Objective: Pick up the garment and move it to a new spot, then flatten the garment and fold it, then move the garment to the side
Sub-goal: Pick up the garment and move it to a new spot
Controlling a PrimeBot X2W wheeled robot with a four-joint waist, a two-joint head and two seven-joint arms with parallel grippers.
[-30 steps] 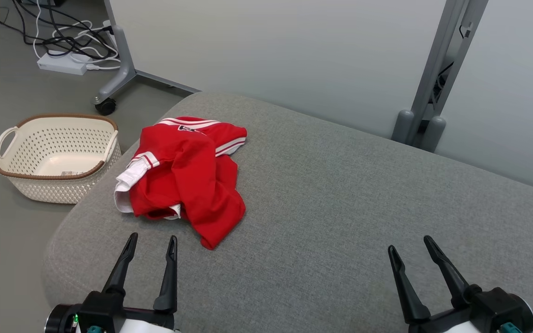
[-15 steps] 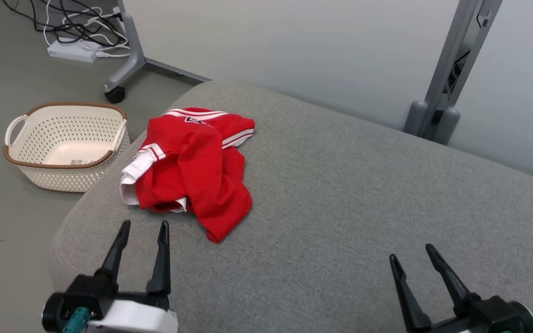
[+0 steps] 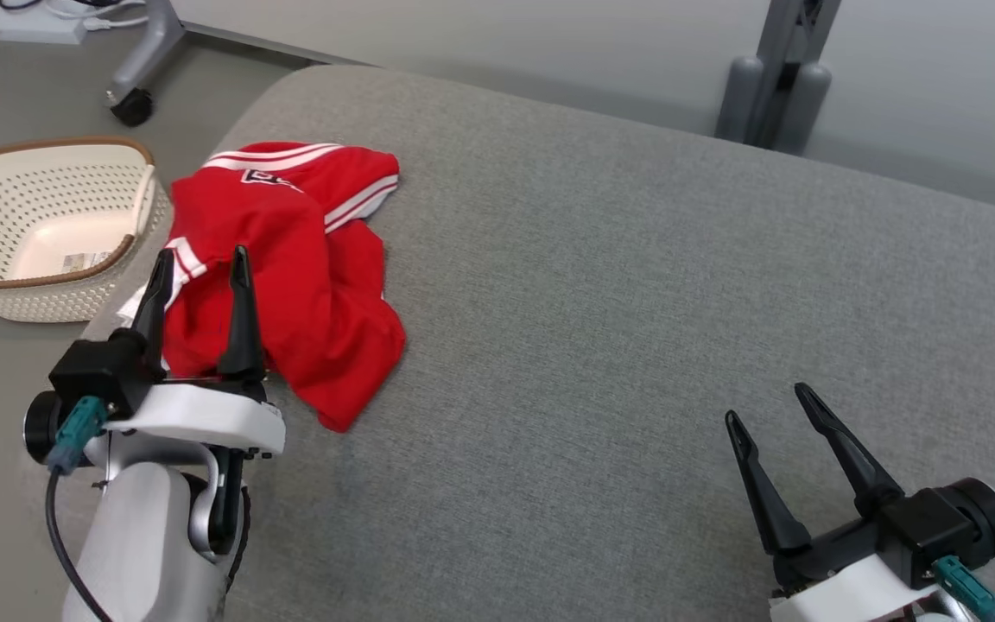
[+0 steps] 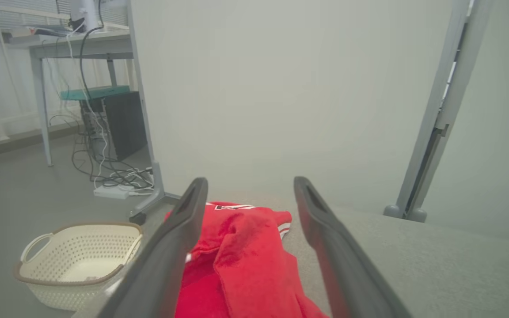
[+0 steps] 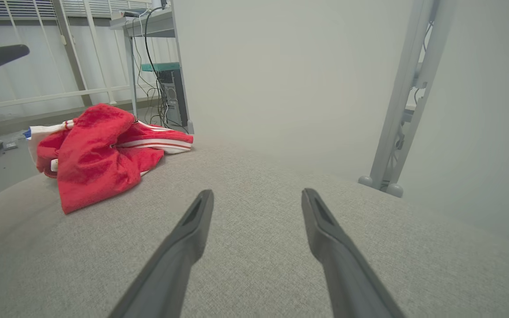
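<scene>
Crumpled red garment with white stripes (image 3: 325, 294) is lying bunched up near the left end of the big grey fabric cushion (image 3: 636, 302). It's sitting close to the edge, next to where the cream perforated plastic basket with a brown rim (image 3: 31, 302) is sitting on the grey floor (image 3: 14, 86). My left pincer (image 3: 203, 253) is hanging over the garment's near side with its fingers spread wide, gripping nothing. I can't tell if the tips are touching the cloth. My right pincer (image 3: 765, 403) is hovering well apart from it over bare cushion, also spread wide and holding nothing. A white bit of fabric is peeking out at the garment's left edge.
</scene>
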